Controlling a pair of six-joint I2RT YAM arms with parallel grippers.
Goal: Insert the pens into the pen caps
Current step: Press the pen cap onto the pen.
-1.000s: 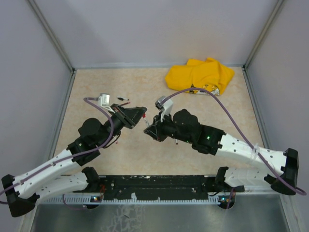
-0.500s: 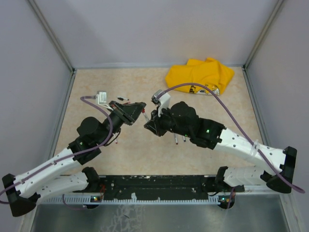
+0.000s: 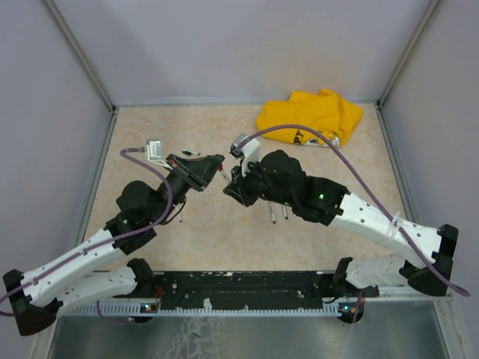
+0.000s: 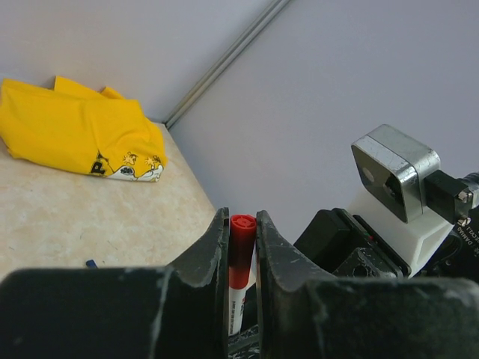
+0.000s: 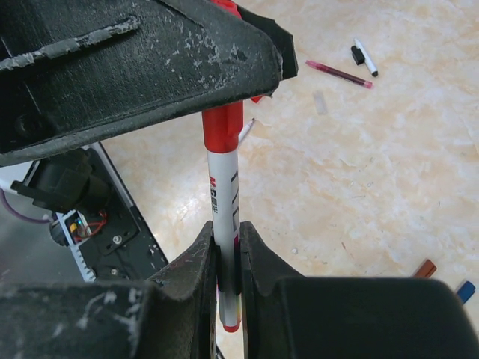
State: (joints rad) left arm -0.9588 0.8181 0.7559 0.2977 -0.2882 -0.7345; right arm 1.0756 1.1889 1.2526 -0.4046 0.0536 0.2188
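Observation:
A white-barrelled pen (image 5: 224, 198) spans the gap between both grippers above the table's middle (image 3: 224, 179). My right gripper (image 5: 227, 232) is shut on its barrel, whose red tail end pokes out behind the jaws. A red pen cap (image 4: 242, 243) sits on the pen's other end, and my left gripper (image 4: 241, 221) is shut on that cap. In the right wrist view the left gripper's fingers (image 5: 150, 67) cover most of the cap (image 5: 223, 126). In the top view the left gripper (image 3: 214, 170) and right gripper (image 3: 233, 187) stand tip to tip.
A yellow cloth (image 3: 310, 116) lies at the back right. Two pens (image 3: 280, 215) lie under the right arm. A thin red refill (image 5: 338, 74) and a black-capped pen (image 5: 364, 57) lie further off. A red cap (image 5: 424, 267) and a blue cap (image 5: 465, 291) rest on the table.
Both grippers have drifted a little toward the back of the table, still joined by the pen. The right gripper has turned slightly. Neither grip has changed.

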